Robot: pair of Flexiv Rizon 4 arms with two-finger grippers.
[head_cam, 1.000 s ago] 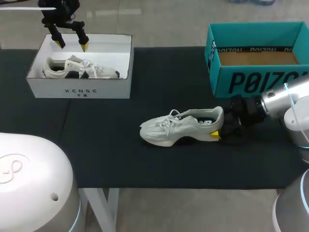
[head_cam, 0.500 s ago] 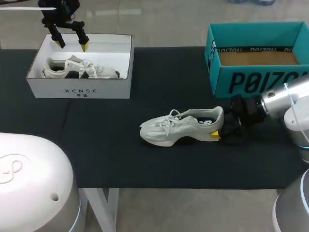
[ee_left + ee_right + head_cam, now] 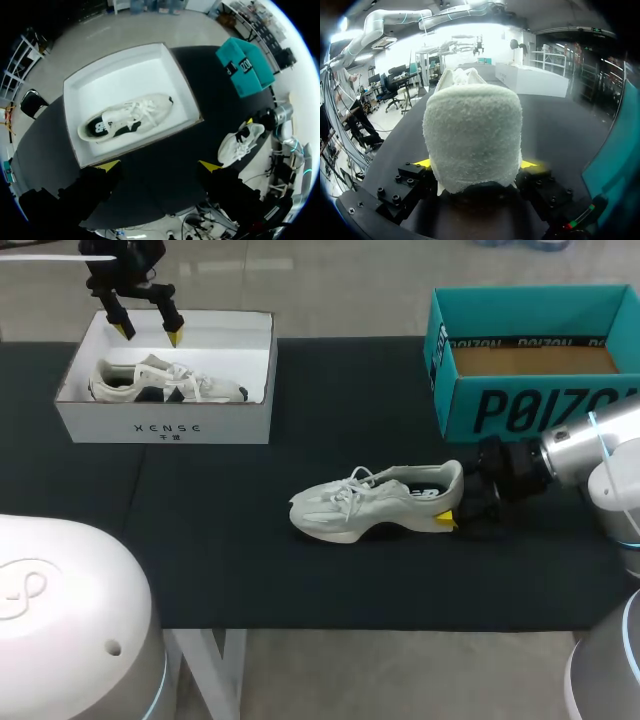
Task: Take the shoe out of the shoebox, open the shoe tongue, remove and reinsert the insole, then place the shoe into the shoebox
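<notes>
The right gripper [image 3: 474, 163] is closed on the heel of the pale shoe [image 3: 375, 502]. Its two yellow tips press the fuzzy heel from either side, low down near the sole. The shoe lies on its sole in the middle of the dark table [image 3: 250, 570], toe pointing away from that gripper, and it is out of both boxes.

The left gripper [image 3: 147, 332] hangs above the far rim of the white box [image 3: 165, 425]. Its fingers are spread wide and hold nothing. A second shoe [image 3: 127, 119] lies inside that box. The teal box [image 3: 530, 390] stands at the right, behind the right arm, and shows only its brown floor.

I judge the step in hand to be opening the tongue, with the right arm acting as a clamp. To do it well, the grip should stay low on the heel so that the collar is not squeezed shut, and the sole should stay flat on the table. The left arm has to come over from well apart. It should approach from above the laces, catch the top edge of the tongue rather than a lace loop, and draw it toward the toe. Pulling upward risks lifting the shoe out of the clamp.

As for writing, dark lettering runs along the front wall of the white box. Large dark lettering marks the front and inner wall of the teal box. Each shoe shows a dark printed mark inside its opening. I do not read any of it out.
</notes>
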